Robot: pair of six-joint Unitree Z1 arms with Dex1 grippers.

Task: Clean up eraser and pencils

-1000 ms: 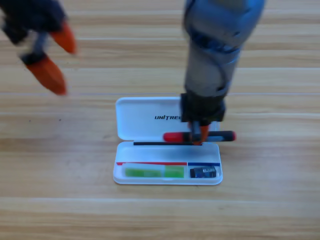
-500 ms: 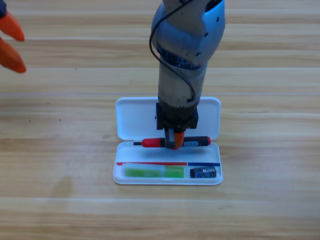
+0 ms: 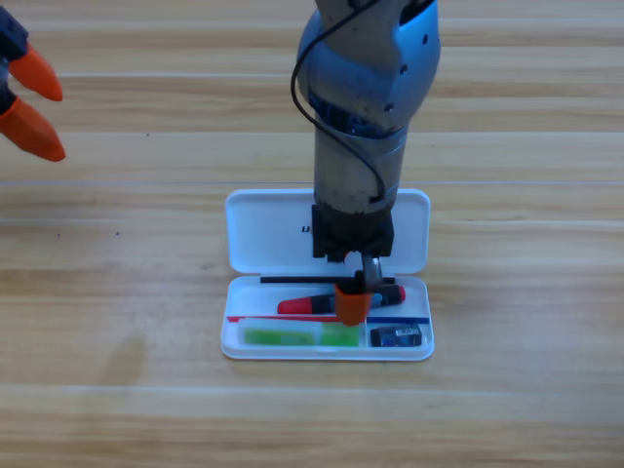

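- Lying slightly tilted in the upper part of the white case's tray (image 3: 230,343), the marker (image 3: 310,305) shows its red cap to the left and its black barrel passing under the orange jaws, with a red tip emerging on the right.
- The right gripper (image 3: 353,300) points straight down over the marker's middle; one orange jaw sits in front of the barrel. Whether the jaws clamp the marker or stand just off it cannot be told from this view.
- The light green bar (image 3: 299,336) lies flat in the tray's lower left compartment, just below the marker.
- The eraser (image 3: 397,336) sits in the lower right compartment, beside the green bar and apart from the gripper.
- The case lid (image 3: 265,230) lies open flat behind the tray, partly covered by the right arm (image 3: 366,117), which descends from the top edge.
- The left gripper (image 3: 29,102) waits at the upper left edge, jaws spread and holding nothing, well apart from the case.
- The case rests on the wooden table (image 3: 526,322).
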